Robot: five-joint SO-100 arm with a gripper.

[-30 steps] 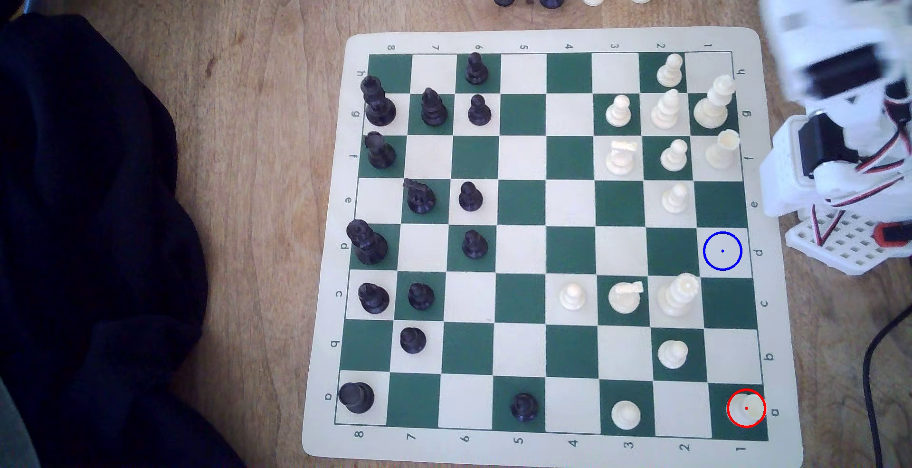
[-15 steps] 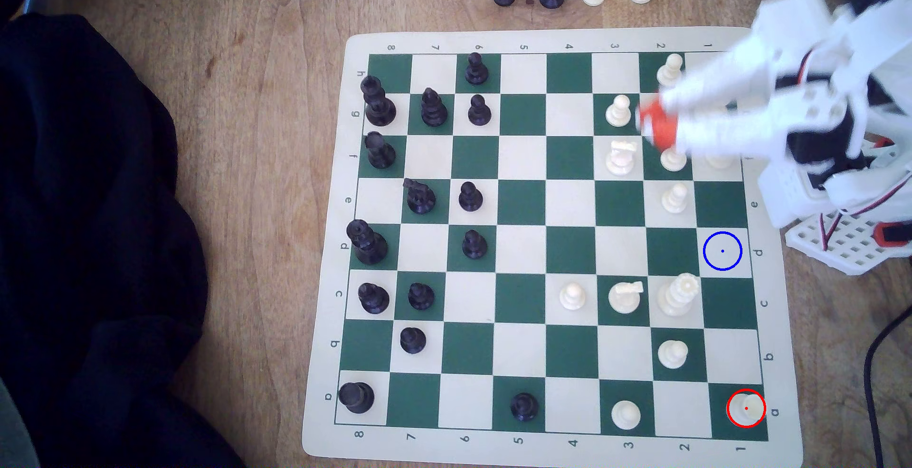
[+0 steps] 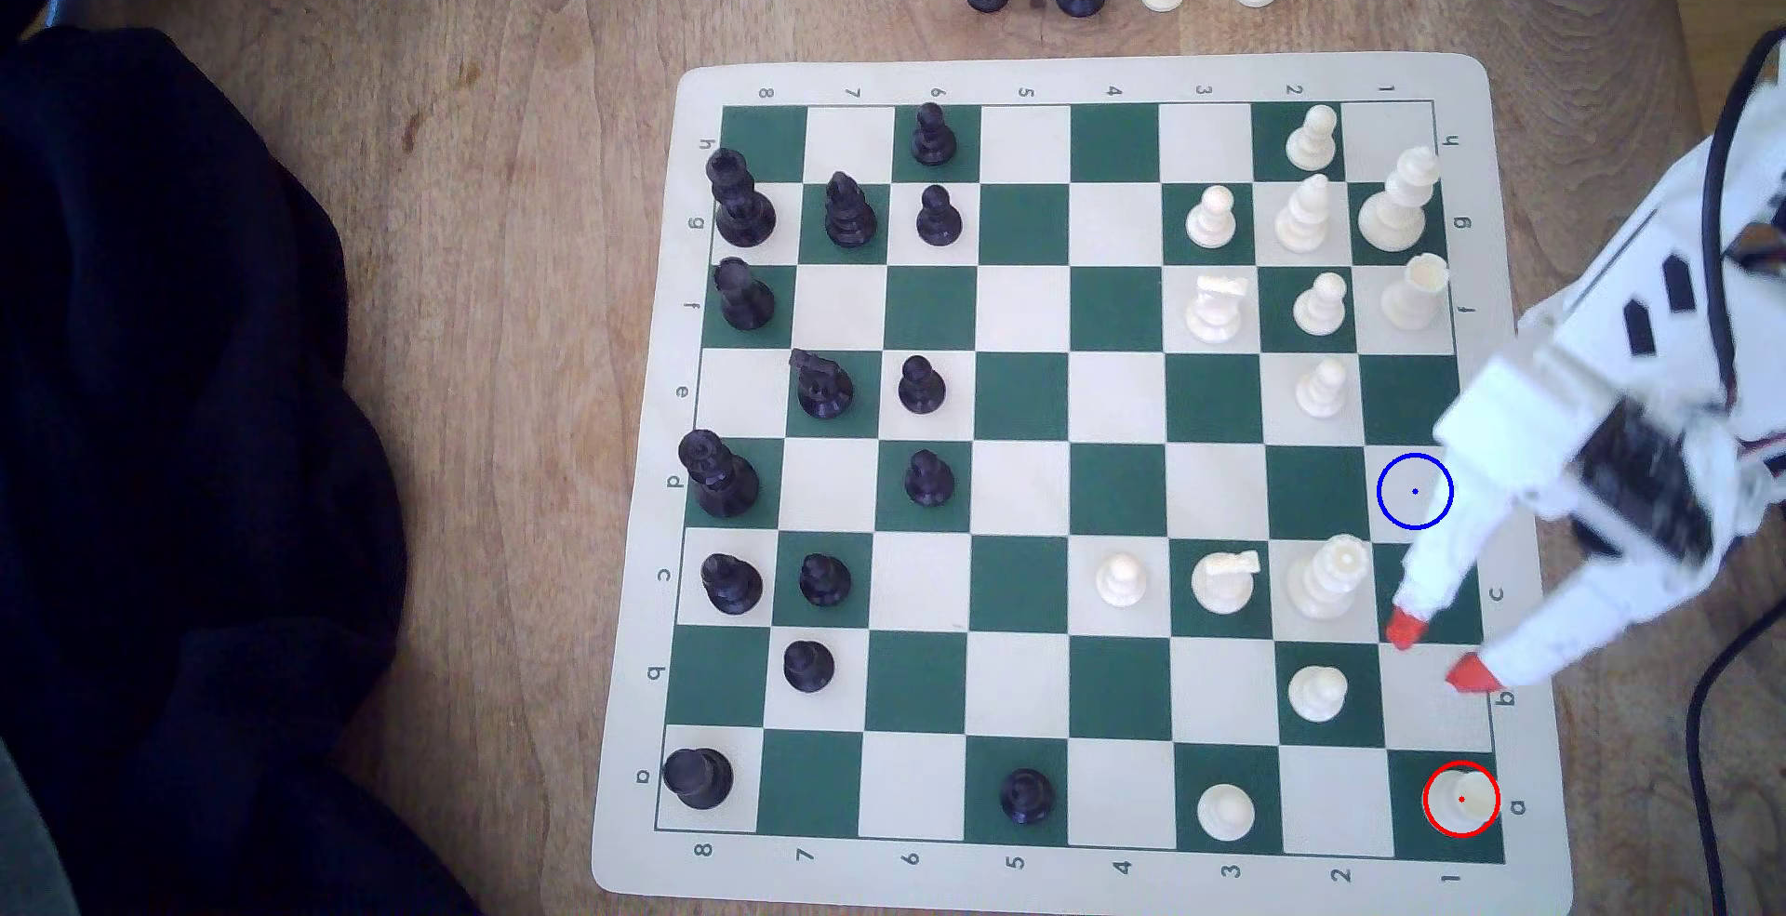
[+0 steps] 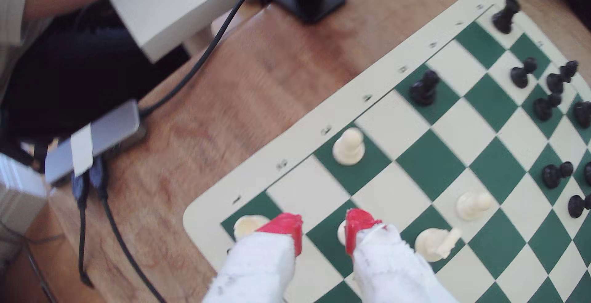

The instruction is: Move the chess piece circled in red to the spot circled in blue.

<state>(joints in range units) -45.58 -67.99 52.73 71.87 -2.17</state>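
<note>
Chessboard (image 3: 1024,491) is lying on the table. Gripper (image 3: 1437,653) is hovering near the exterior view's right edge, jaws apart, empty — nothing moved yet. Rook (image 3: 1459,800) is sitting in its red-circled corner; blue-circled square (image 3: 1415,491) is waiting — grasp, carry, placement all remain.

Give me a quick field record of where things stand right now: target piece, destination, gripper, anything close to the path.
piece: cream rook upright on the red-circled dark corner square, untouched
destination: blue-circled light square, bare, same edge column
gripper: open, empty, red fingertips apart, over the squares between rook and destination
arm: white body overlaps the board edge at the exterior view's right
nearby: cream pawn one column in from the gripper
progress: no grasp yet
</note>
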